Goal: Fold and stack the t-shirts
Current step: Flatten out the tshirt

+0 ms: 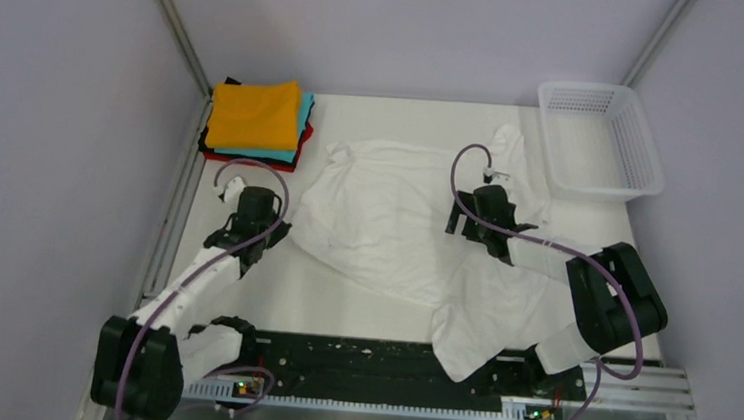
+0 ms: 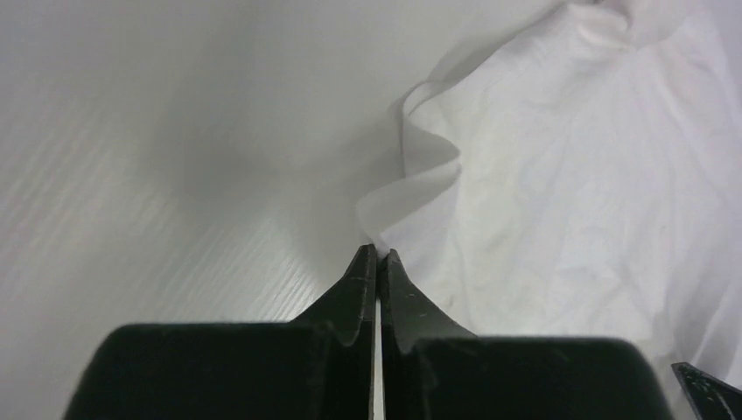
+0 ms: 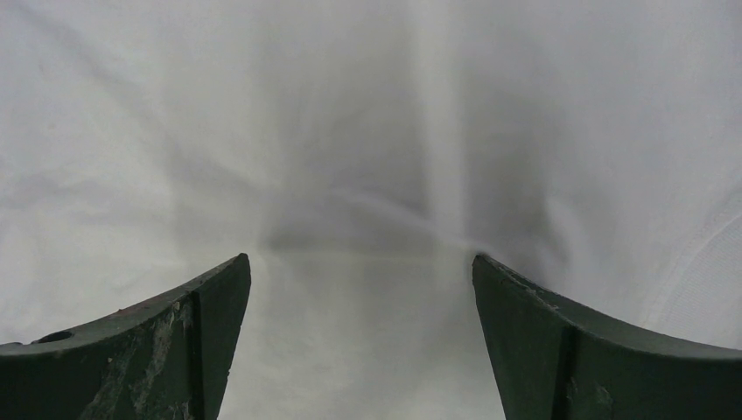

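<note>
At the far left corner sits the stack of folded shirts (image 1: 258, 121), orange on top with teal, red and black edges showing under it. Nearer, the left gripper (image 2: 377, 252) has its jaws pressed together right at the left edge of the white shirt (image 1: 387, 221). I can't tell whether any hem is caught between them. The shirt sprawls crumpled across the middle of the table (image 1: 340, 313), one end trailing toward the near edge on the right. The right gripper (image 3: 360, 258) hovers over it with jaws spread wide, holding nothing. To my eye this is the flattening step, before any fold is made. Next, both grippers need a firm hold on opposite edges so the cloth can be pulled smooth. The white basket (image 1: 643, 151) stands at the far right corner. The table is white and faintly ribbed, with a black rail along its near edge, and plain pale walls close it in.
</note>
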Controlling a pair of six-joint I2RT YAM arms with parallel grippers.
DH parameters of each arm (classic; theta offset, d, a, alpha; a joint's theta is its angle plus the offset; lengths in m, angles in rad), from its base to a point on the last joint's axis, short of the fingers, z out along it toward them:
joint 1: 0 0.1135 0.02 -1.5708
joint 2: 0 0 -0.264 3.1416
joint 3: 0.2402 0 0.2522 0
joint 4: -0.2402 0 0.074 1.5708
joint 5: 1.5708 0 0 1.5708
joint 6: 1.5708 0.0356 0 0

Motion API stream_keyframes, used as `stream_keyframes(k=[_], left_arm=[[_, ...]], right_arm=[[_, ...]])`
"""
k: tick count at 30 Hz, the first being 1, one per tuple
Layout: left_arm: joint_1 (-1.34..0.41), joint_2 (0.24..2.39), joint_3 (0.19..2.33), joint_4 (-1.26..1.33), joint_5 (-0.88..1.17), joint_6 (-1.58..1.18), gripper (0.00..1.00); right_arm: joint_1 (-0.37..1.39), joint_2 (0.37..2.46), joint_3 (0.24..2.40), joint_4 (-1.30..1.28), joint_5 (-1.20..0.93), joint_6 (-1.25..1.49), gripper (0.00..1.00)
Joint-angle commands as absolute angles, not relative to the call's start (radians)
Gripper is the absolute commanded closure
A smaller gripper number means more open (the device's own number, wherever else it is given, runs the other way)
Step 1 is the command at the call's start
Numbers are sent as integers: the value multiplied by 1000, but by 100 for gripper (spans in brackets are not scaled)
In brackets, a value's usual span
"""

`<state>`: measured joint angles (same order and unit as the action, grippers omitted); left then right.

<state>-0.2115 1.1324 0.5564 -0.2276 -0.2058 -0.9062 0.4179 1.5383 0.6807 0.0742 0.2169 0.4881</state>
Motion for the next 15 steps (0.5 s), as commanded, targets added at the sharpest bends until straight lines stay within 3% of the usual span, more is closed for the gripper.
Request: stream_keyframes(k=[1,8,9,10,11,13,15], left_arm=[[-216,905,516,-432,-355,-907,100],[-216,780,400,-535,-365,-977,100],[-216,786,387,-539,-382,-983,97],[-216,794,389,-540,-393,-986,79],[-216,800,406,-546,-400,-986,46],[-216,811,456,-551,-390,-974,7],[-216,817,502,-522,-351,-945,1]], right_arm=[[453,1565,639,-8,192,476,5],[480,1623,685,3,189,480,5],[481,1629,690,3,190,480,5],[482,1632,697,-11,189,482,4],[481,1631,706,-31,189,482,4],[485,1615,730,-60,195,483,4],[489,1587,741,-83,207,488,3]])
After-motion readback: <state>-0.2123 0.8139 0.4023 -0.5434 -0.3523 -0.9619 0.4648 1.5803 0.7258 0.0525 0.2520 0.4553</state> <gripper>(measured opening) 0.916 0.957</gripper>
